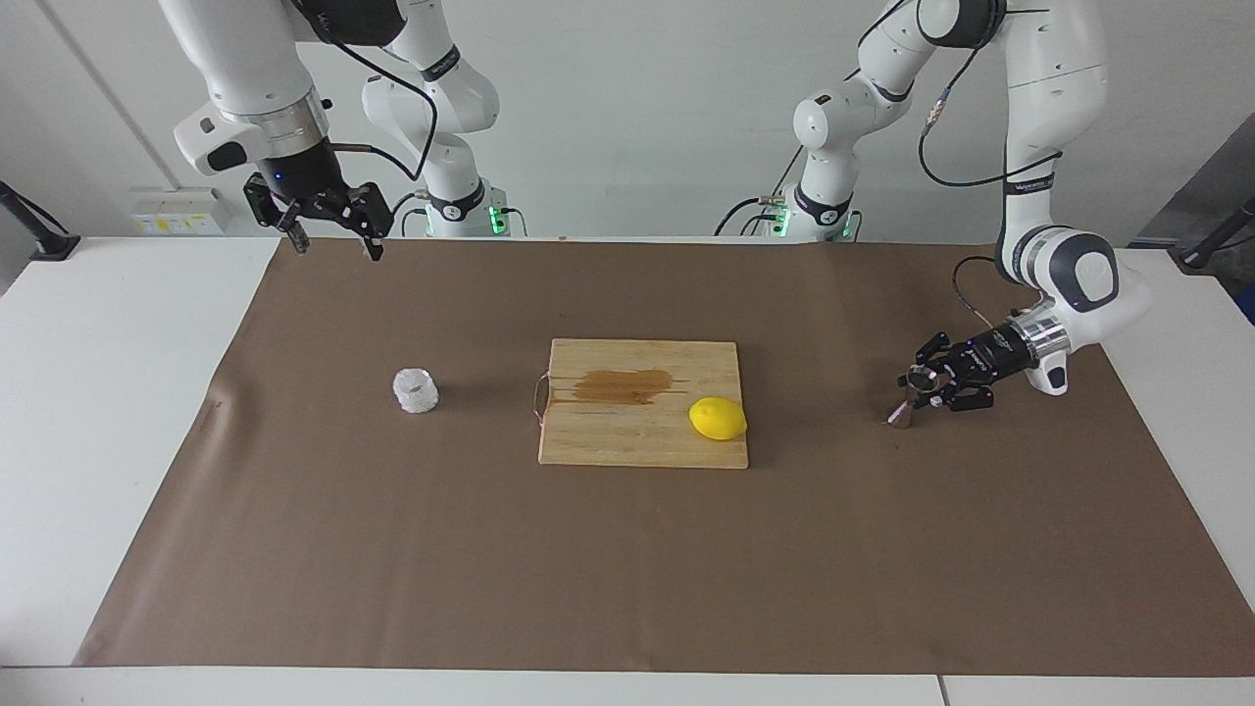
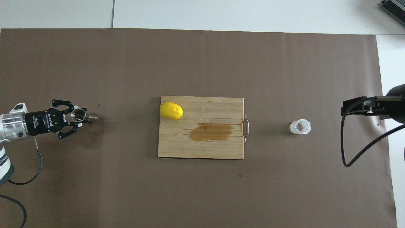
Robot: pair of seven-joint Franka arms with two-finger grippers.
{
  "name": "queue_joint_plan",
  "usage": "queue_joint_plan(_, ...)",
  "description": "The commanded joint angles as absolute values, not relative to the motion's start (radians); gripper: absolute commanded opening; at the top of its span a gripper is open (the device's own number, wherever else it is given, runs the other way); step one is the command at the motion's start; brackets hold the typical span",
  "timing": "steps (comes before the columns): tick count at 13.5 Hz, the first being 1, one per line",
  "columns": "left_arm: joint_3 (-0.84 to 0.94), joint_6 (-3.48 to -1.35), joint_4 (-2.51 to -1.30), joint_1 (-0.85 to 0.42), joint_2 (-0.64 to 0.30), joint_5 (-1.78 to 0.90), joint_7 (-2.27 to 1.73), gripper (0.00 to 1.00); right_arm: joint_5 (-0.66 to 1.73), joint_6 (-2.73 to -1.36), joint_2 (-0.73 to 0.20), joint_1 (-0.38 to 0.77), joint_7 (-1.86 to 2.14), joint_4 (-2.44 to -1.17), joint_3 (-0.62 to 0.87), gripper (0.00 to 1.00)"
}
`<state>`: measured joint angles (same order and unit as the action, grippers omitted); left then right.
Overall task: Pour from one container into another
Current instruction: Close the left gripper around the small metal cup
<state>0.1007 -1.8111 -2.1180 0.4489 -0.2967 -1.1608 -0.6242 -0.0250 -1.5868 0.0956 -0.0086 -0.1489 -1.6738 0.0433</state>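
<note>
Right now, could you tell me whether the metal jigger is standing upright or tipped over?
Neither. The jigger shows its round mouth facing up in the overhead view, tilted above the brown paper, with the left tool shut around its waist.

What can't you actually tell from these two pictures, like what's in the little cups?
- Whitish cup: too small in either view to tell whether anything is inside.
- Metal jigger, gripped by the left gripper: its dark mouth hides any contents, and the fingers cover its waist.
- Right gripper, open and raised near its own base: the overhead view's edge cuts it off.
- Lemon on the cutting board: its underside is hidden.
</note>
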Motion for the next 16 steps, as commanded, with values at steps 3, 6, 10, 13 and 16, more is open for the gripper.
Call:
queue_joint_plan(3,0.095,-1.806,-2.135,0.460,-0.285,-1.186,-0.630,0.33,-0.015,-1.569,0.101,-0.023,-0.133,-1.667,0.051,1.00)
queue_joint_plan(6,0.095,-1.789,-2.132,0.463,-0.285,-1.201,-0.630,0.20,-0.015,-1.569,0.101,-0.023,-0.133,-1.667,0.051,1.00)
queue_joint_plan(10,0.097,-1.779,-2.132,0.456,-0.265,-1.218,-0.632,0.10,-0.015,-1.569,0.101,-0.023,-0.133,-1.667,0.051,1.00)
queue_joint_plan(13,0.097,-1.653,-2.094,0.454,-0.276,-1.250,-0.699,0.04,-0.015,-1.569,0.101,-0.023,-0.133,-1.667,0.051,1.00)
queue_joint_plan(16,0.100,-1.644,-2.083,0.425,-0.262,-1.255,-0.764,0.04,-0.015,-1.569,0.101,-0.023,-0.133,-1.667,0.051,1.00)
